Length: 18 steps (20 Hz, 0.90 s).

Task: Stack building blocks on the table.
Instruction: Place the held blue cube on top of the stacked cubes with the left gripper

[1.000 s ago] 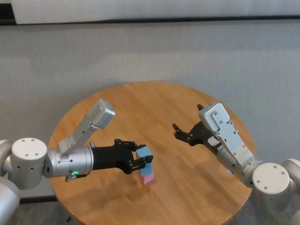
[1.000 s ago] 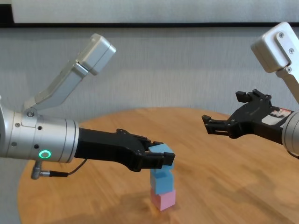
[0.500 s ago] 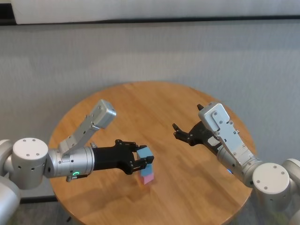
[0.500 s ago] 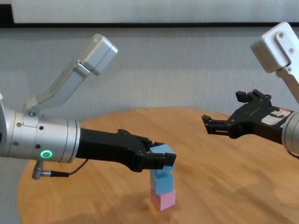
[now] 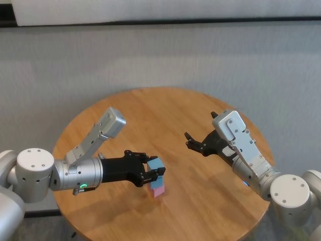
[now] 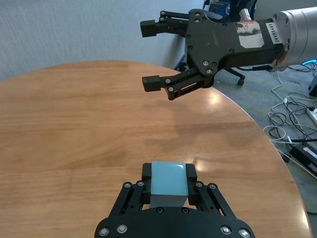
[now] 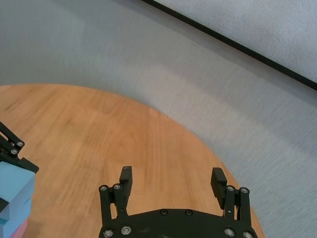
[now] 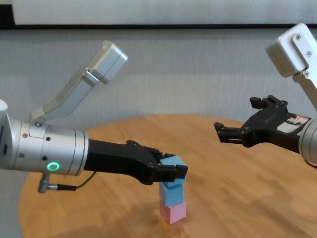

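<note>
A pale pink block (image 8: 173, 212) stands on the round wooden table (image 5: 165, 110) with a light blue block (image 8: 171, 194) on top of it. My left gripper (image 8: 173, 169) is shut on a second light blue block (image 8: 173, 161), held directly over that stack and slightly skewed. I cannot tell whether it touches the block below. The left wrist view shows this block (image 6: 168, 179) clamped between the fingers (image 6: 147, 173). My right gripper (image 8: 237, 120) hovers open and empty over the table's right side, well away from the stack (image 5: 157, 186).
The table's round edge (image 6: 257, 134) lies close behind the right gripper (image 6: 147, 55). Beyond it, on the floor, are cables (image 6: 297, 124) and a chair base. A grey wall (image 5: 160, 55) stands behind the table.
My left gripper has sunk slightly with the blue block, bringing it closer onto the stack. The right arm has not moved.
</note>
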### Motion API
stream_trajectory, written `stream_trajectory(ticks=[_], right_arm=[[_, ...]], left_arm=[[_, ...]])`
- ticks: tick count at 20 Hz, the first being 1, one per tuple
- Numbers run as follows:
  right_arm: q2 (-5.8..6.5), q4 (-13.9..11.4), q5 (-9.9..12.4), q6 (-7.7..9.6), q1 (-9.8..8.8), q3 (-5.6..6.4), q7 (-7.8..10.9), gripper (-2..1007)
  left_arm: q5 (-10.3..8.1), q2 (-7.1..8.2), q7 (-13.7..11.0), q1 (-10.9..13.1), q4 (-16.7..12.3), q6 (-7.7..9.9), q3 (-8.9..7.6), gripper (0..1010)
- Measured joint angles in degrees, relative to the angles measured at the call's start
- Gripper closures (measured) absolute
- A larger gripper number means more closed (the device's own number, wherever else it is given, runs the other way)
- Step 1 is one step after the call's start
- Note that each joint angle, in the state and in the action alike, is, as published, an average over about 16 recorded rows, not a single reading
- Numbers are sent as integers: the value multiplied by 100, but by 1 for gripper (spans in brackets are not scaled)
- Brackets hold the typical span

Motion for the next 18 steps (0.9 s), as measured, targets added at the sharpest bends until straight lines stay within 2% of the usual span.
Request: stream_trajectory(ticks=[18], right_arm=[[0,0,0,0,0,0,0,0]], left_arm=[[-175,-5,4,-132,205,-112,181,599]])
